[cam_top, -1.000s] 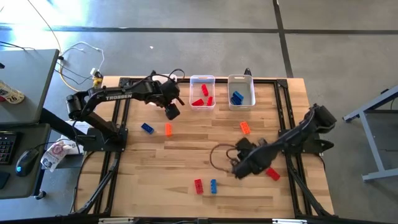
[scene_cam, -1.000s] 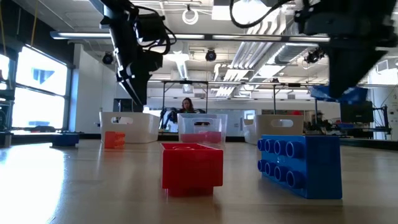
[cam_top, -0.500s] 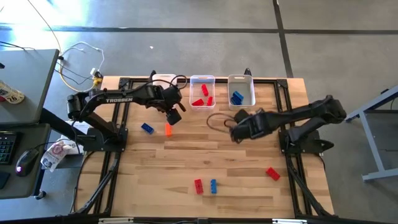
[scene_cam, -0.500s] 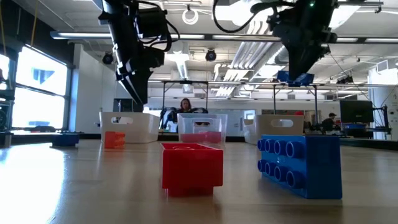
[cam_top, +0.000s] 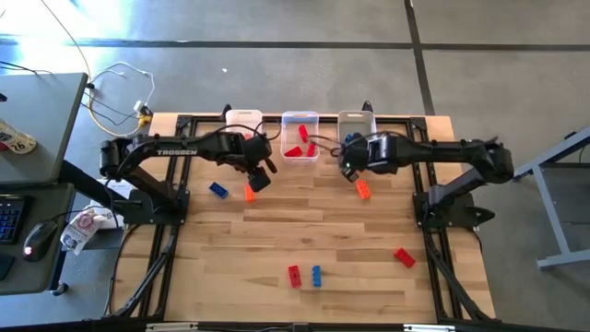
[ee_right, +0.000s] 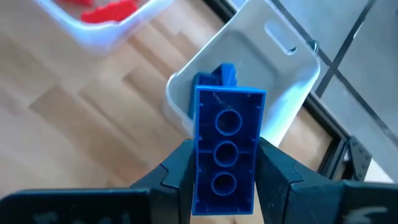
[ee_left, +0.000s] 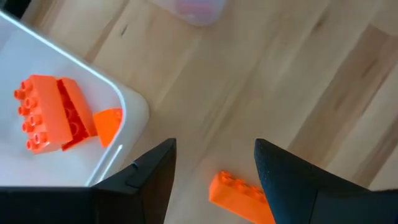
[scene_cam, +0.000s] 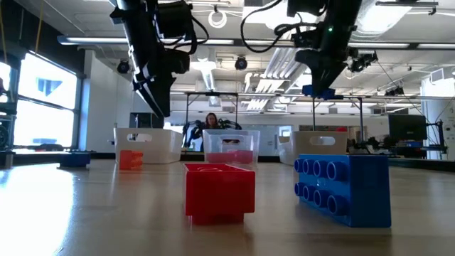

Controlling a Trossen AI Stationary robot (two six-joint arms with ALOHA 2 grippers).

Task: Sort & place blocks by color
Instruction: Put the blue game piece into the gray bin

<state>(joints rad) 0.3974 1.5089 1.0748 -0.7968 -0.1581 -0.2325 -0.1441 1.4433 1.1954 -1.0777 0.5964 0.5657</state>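
Observation:
My right gripper (cam_top: 350,164) (ee_right: 224,146) is shut on a blue block (ee_right: 225,149) and hangs above the table just short of the right-hand white bin (cam_top: 369,124), which holds another blue block (ee_right: 222,73). My left gripper (cam_top: 261,181) (ee_left: 214,146) is open and hovers over an orange block (ee_left: 239,196) lying flat on the table, beside the left bin (ee_left: 127,112) that holds orange blocks (ee_left: 53,112). The middle bin (cam_top: 300,118) holds red blocks. Loose on the wood lie a blue block (cam_top: 218,190), two orange ones (cam_top: 363,189), two red ones (cam_top: 404,257) (cam_top: 294,275) and a blue one (cam_top: 316,275). My right gripper pinches the blue block between its two fingers (ee_right: 180,168), one on each long side wall (ee_right: 200,155). The block's hollow underside (ee_right: 227,121) faces the wrist camera. It is lifted clear of the table, as the low view shows (scene_cam: 318,91).
The three bins stand in a row at the table's far edge. A black frame rail (cam_top: 419,171) runs along the table's sides. The middle of the wooden top (cam_top: 304,231) is bare. A person shows in the room far behind the table (scene_cam: 212,119).
My right gripper, carrying the blue block, has swung from the table's near right part toward the far edge and now hangs by the right-hand bin. My left gripper has shifted slightly from the bins toward an orange block on the table.

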